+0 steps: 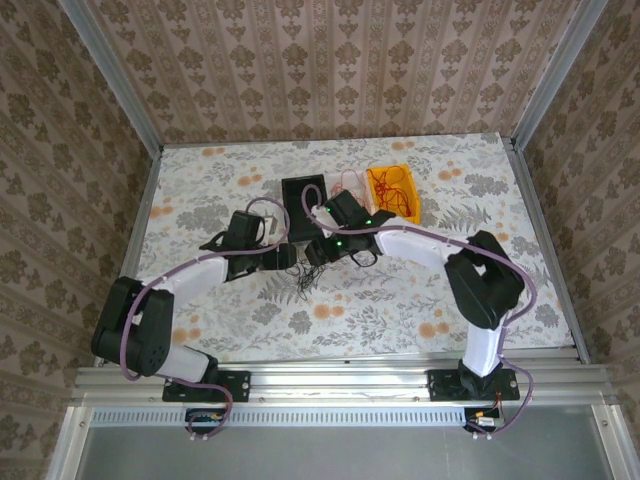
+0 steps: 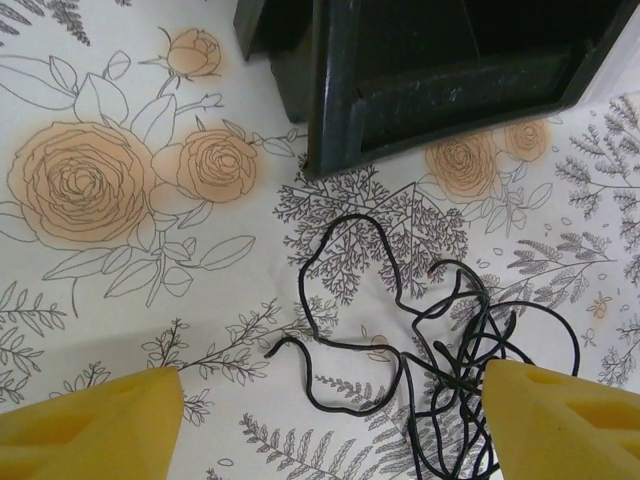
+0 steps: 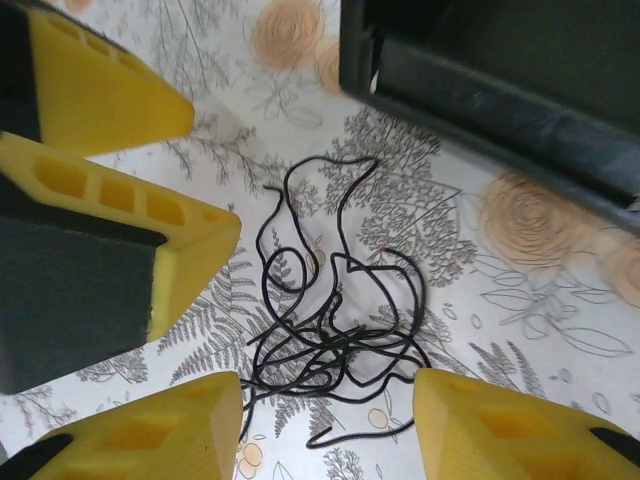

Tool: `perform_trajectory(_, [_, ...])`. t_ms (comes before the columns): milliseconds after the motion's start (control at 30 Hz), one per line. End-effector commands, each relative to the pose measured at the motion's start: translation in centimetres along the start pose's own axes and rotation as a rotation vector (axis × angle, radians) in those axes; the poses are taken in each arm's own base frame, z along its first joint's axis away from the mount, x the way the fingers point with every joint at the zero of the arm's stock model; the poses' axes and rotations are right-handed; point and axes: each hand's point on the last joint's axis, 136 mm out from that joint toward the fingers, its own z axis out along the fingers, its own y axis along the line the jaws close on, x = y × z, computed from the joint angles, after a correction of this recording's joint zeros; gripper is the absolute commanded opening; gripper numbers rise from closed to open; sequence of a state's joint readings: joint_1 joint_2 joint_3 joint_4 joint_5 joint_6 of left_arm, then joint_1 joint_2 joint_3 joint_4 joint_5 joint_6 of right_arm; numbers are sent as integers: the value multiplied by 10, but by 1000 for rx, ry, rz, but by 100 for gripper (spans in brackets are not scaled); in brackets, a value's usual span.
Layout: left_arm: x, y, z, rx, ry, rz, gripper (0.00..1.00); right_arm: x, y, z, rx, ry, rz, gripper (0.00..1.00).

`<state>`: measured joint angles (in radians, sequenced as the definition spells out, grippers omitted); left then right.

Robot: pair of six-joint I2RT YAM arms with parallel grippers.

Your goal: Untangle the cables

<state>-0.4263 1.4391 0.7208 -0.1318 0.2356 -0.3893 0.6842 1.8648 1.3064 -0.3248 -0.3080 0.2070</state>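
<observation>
A loose tangle of thin black cables lies on the flowered tablecloth in front of a black bin. My left gripper hangs over it, open, with one yellow finger on each side and nothing held. From the other side my right gripper also stands open above the black tangle, and the left gripper's fingers show at that view's upper left. In the top view both grippers, left and right, meet mid-table. Thin red cables lie in a yellow bin.
The black bin stands just behind the grippers. A pale bin sits between it and the yellow one. Metal frame rails border the table at the sides. Bare tablecloth stretches along the near side.
</observation>
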Motion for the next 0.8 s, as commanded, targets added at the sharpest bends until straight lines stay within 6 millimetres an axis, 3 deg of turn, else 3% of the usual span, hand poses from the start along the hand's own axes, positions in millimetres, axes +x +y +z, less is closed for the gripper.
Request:
perform_trajectory(0, [15,22,5,-79,31,-73,78,6,12,9,-36,72,-67,49])
perform_trajectory(200, [19,58,0,-194,-10,-216,78,4,13,27,-18,95,-114,49])
perform_trajectory(567, [21,60,-9,-185,-13,-219,79,5,13,54,-6,157,-174,45])
perform_trajectory(667, [19,56,-11,-163,-17,-203,79,5,13,56,-8,158,-179,36])
perform_trajectory(767, [17,42,-11,-94,-17,-153,77,5,9,56,11,151,-179,13])
